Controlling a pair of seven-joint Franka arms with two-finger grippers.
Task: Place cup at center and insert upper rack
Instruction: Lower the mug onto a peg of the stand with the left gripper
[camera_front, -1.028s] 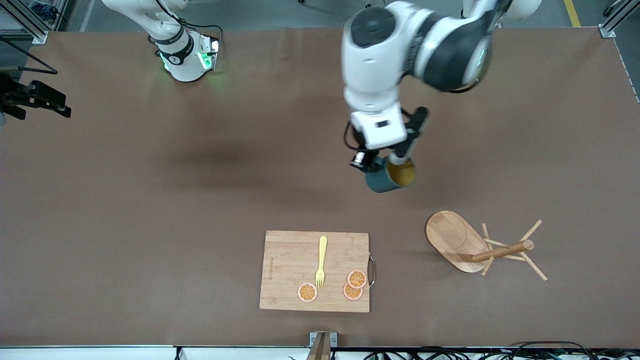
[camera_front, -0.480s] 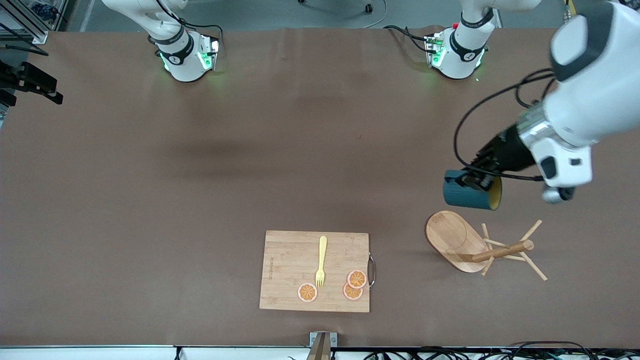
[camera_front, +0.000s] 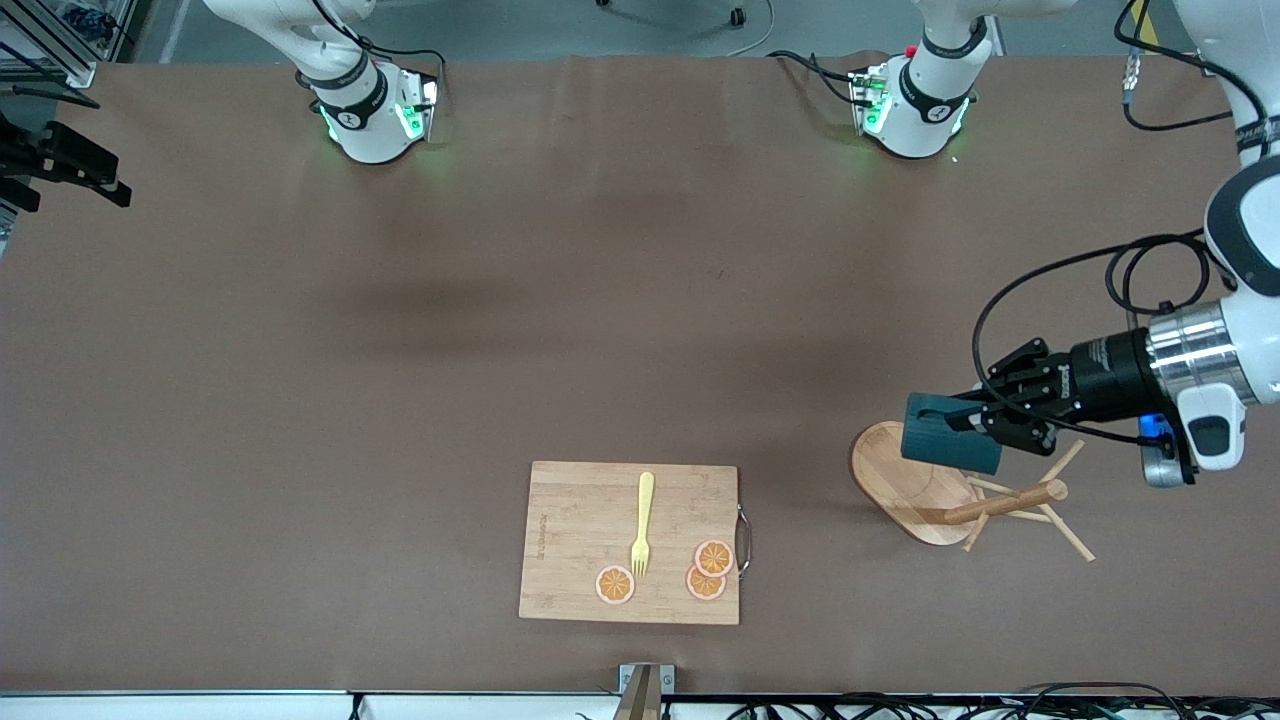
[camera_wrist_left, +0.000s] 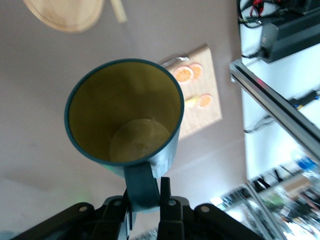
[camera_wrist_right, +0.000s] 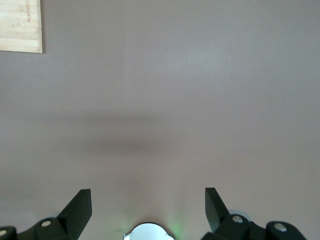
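The left claw (camera_front: 985, 420) is clamped on the handle of the cup (camera_front: 948, 446), holding the dark teal mug on its side in the air, mouth turned toward the wrist. In the left wrist view the two fingers (camera_wrist_left: 165, 192) pinch the loop handle, and the cup's (camera_wrist_left: 125, 112) mustard inside is bare.

The cup hangs over the oval base of the upper rack (camera_front: 960, 492), which stands upright on the counter (camera_front: 400, 350) directly beneath the claw. Its post points upward, and the thin pegs splay out under the claw's wrist. The rack's base edge (camera_wrist_left: 65, 12) shows just past the cup's rim in the wrist view.

Well away from the left claw, toward the right arm's end and nearer the front camera, lies a bamboo cutting board (camera_front: 630, 543) carrying a yellow fork (camera_front: 642, 523) and three orange slices (camera_front: 706, 570). Bare counter lies between the board and the rack.

The right claw (camera_wrist_right: 147, 205) waits at the right arm's end of the counter, spread wide with nothing between its fingers (camera_wrist_right: 77, 210), over bare counter with only a corner of the board (camera_wrist_right: 20, 25) in sight.
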